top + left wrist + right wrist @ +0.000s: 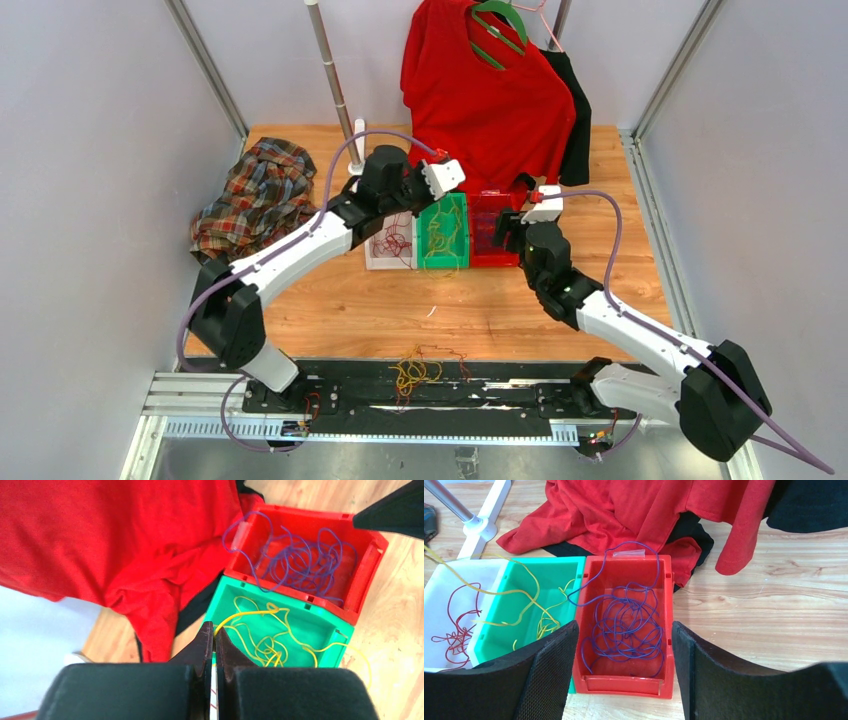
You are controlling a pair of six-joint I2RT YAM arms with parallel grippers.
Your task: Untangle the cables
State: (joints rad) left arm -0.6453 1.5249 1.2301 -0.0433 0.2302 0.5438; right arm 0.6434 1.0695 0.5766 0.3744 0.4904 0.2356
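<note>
In the white bin [444,587] on the left lie red cables [456,635]. Above the neighbouring green bin [549,560] hangs the left gripper [214,627], its fingers pressed together, apparently pinching a strand of the yellow cable [265,647], which trails from the pile and crosses over the white bin. If that strand is let go there, it could drop among the red cables and mix the colours again; a hard pull could drag the whole yellow heap out. Further right, the right gripper [624,627] hovers with its jaws wide apart over the red bin [624,686], where the purple cable [300,560] loops over the back rim and could slip out. An unsorted tangle [415,372] waits at the table's near edge.
</note>
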